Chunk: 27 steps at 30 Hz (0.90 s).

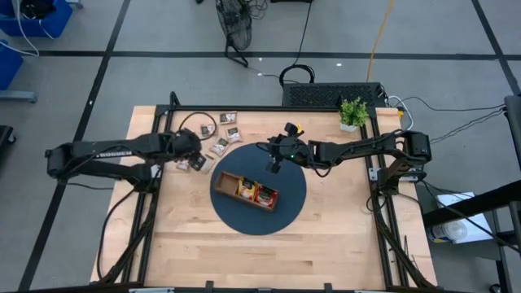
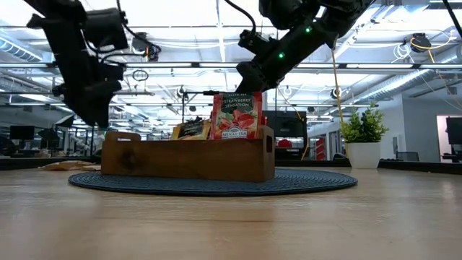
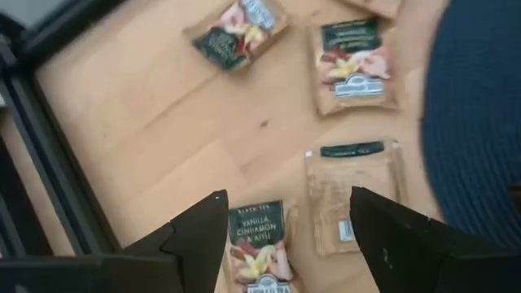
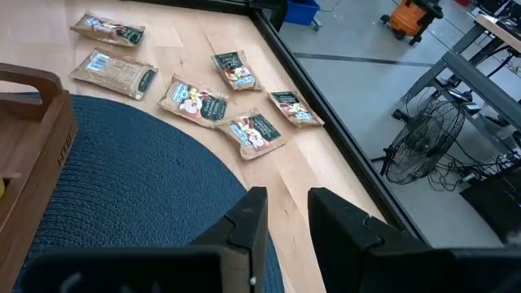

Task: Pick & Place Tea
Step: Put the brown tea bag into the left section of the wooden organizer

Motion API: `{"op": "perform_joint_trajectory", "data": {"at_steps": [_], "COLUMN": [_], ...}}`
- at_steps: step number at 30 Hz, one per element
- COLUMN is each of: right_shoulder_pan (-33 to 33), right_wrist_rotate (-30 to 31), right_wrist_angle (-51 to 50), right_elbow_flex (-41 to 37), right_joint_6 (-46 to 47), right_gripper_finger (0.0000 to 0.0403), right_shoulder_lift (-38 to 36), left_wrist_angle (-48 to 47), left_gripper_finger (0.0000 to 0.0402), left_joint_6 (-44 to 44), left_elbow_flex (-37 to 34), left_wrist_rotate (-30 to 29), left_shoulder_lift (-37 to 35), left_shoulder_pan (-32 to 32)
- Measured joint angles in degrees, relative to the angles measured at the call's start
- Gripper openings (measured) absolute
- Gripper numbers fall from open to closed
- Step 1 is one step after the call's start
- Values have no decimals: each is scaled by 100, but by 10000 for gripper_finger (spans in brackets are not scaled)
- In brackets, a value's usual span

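Note:
Several tea sachets lie flat on the wooden table left of and beyond the round dark blue mat (image 1: 286,213): one (image 1: 228,118) at the far side, one (image 1: 220,147) by the mat's edge. My left gripper (image 3: 285,216) hovers open above them, pointing steeply down. A vanilla sachet (image 3: 256,252) and a paler one (image 3: 354,191) lie below the gap between its fingers. The wooden tray (image 1: 226,181) rests on the mat, with a red sachet (image 2: 237,115) standing upright in it. My right gripper (image 4: 285,213) hangs above the mat's far part, slightly open, holding nothing.
A small potted plant (image 1: 352,112) stands at the table's far right corner. A black frame rail (image 4: 326,106) runs along the table's far edge, close to the loose sachets. The near quarter of the table (image 1: 260,252) is bare wood.

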Motion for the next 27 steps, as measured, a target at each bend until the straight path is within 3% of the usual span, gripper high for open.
{"op": "perform_joint_trajectory", "data": {"at_steps": [7,12,22,27], "right_shoulder_pan": [0,0,15,24], "right_wrist_rotate": [-161,-302,-297,-299], "right_wrist_angle": [109,404,999,1003], "right_elbow_flex": [-101,-364,-704,-706], "right_joint_6": [2,4,4,26], "right_gripper_finger": [77,77,77,77], "right_shoulder_lift": [0,0,0,0], "left_wrist_angle": [-59,-262,-284,-325], "left_gripper_finger": [263,260,226,188], "left_joint_6": [-330,-514,-685,-713], "left_elbow_flex": [2,4,20,35], "left_wrist_rotate": [531,564,695,634], "left_shoulder_lift": [898,1620,2510,2817], "left_shoulder_pan": [132,132,132,136]}}
